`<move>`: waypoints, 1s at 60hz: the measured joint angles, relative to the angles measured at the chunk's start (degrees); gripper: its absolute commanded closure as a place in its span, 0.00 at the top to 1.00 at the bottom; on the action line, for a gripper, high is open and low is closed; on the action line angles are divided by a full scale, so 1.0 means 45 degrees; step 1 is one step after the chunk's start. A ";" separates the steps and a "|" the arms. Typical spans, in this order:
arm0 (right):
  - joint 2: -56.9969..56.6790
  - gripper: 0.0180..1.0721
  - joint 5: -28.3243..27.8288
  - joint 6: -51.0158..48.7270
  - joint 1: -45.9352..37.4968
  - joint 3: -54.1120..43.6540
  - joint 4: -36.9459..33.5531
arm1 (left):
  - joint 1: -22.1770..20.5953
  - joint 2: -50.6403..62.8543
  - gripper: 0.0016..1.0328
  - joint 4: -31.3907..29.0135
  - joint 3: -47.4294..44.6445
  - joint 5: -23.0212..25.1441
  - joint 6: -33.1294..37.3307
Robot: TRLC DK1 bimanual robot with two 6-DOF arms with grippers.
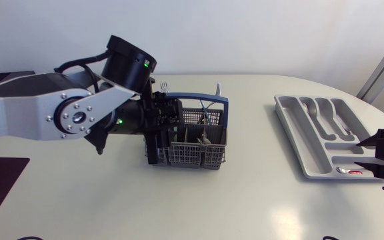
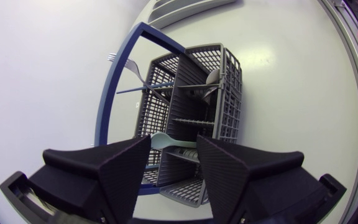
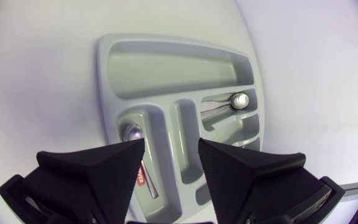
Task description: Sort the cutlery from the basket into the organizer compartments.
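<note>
Cutlery is mostly unsorted, so the task looks to be in its early part. The basket, grey mesh with a blue handle, sits toward the far edge of the tabletop, left of its middle. Several pieces stand in it, among them a fork, a spoon and a pale blue utensil end. The organizer, a grey tray with a wide compartment and several narrower ones, lies near the right edge of the tabletop. It appears to hold a few pieces. A silver-headed piece with a red handle lies in one compartment, and a silver piece with a rounded head lies in another; the wide compartment looks bare. The left gripper hangs over the basket with its fingers spread, and the pale blue utensil end is just ahead of the gap, not pinched. The right gripper hovers by the organizer's near right corner with its fingers apart, holding nothing. By this showing, most of the sorting is left to do.
</note>
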 measured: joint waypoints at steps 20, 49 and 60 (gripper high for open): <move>-0.2633 0.73 -0.1205 0.1054 0.0685 -0.1666 -0.1360 | -0.0087 0.1127 0.41 0.0738 0.0170 -0.1239 0.0908; -0.5906 0.73 -0.1341 0.3055 0.3322 -0.3536 -0.1821 | -0.0204 0.2127 0.41 0.2531 0.0170 -0.2608 0.1923; -0.6581 0.73 -0.1331 0.3832 0.4216 -0.3750 -0.1817 | -0.0189 0.2433 0.41 0.2866 0.0170 -0.2749 0.2186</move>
